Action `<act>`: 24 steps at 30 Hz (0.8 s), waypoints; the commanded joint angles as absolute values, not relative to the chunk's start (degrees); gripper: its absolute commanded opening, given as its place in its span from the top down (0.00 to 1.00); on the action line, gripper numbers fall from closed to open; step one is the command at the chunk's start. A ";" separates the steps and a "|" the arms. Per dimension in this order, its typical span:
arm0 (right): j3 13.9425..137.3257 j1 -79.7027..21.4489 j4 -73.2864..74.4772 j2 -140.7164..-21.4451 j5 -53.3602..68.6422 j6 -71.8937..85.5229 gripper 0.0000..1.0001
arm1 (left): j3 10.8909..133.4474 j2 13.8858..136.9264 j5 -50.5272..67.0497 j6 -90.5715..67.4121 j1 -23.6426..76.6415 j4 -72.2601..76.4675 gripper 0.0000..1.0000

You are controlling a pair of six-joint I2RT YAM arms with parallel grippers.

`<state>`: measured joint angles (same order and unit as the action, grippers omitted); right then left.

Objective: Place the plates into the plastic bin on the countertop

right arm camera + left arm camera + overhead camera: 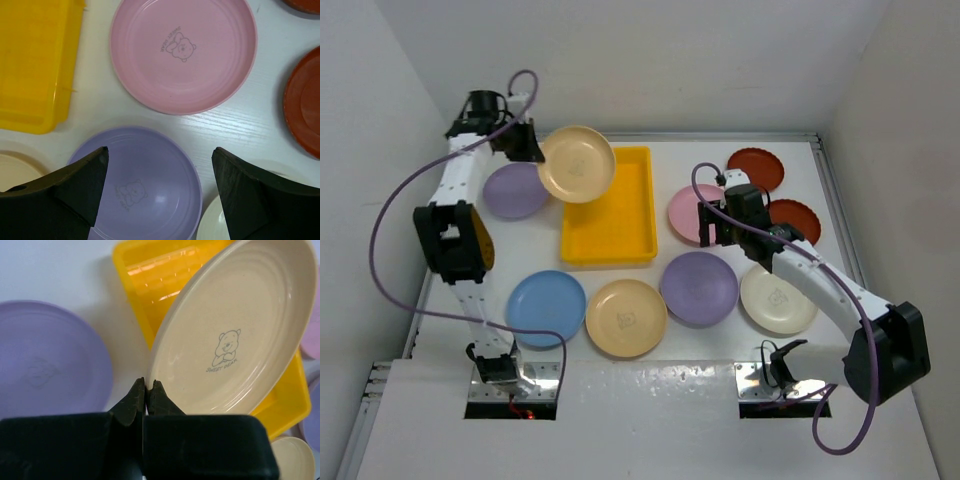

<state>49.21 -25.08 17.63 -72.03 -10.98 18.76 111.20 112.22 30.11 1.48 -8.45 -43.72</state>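
My left gripper [528, 146] is shut on the rim of a tan-yellow plate [577, 163] and holds it tilted in the air over the left edge of the yellow bin [610, 232]. In the left wrist view the fingers [148, 385] pinch the plate's rim [235, 335] above the bin [155, 280], which holds nothing that I can see. My right gripper [720, 238] is open and empty. It hovers between the pink plate [182, 55] and a lilac plate [145, 190], its gap [159, 151] over the lilac plate's far rim.
Plates lie on the white countertop [650, 355]: lilac [510, 192] left of the bin, blue [546, 308], tan [626, 317], lilac [699, 288], cream [778, 298], pink [682, 212], two dark red-brown [756, 168] [800, 218]. White walls enclose the table.
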 commanded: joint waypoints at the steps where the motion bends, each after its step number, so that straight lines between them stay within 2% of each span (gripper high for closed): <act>1: 49.22 -24.87 16.35 -71.63 -13.45 20.65 0.17 | 114.78 116.62 24.00 -0.62 -3.88 -44.03 1.00; 5: 49.04 -24.70 16.87 -71.80 -13.80 21.18 0.17 | 114.79 120.75 23.47 -0.61 0.96 -43.51 1.00; 17: 48.96 -24.96 18.28 -71.19 -14.33 21.36 0.17 | 109.42 124.80 17.67 3.25 6.15 -41.57 0.99; 19: 49.13 -25.05 18.37 -71.19 -14.41 21.88 0.17 | 109.42 125.51 17.92 3.25 6.15 -41.57 0.93; 20: 49.04 -24.96 18.54 -71.10 -14.15 21.88 0.17 | 109.42 126.03 18.45 3.25 6.76 -41.57 0.84; 23: 48.60 -25.13 18.63 -70.75 -14.50 22.06 0.17 | 109.42 127.08 18.46 4.57 7.90 -41.57 0.73; 24: 48.26 -25.05 18.55 -70.49 -14.50 22.15 0.17 | 110.03 127.09 18.46 5.18 7.91 -41.57 0.73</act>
<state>49.06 -24.91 18.74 -72.01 -13.50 21.10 109.32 126.65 18.02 3.66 6.79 -42.68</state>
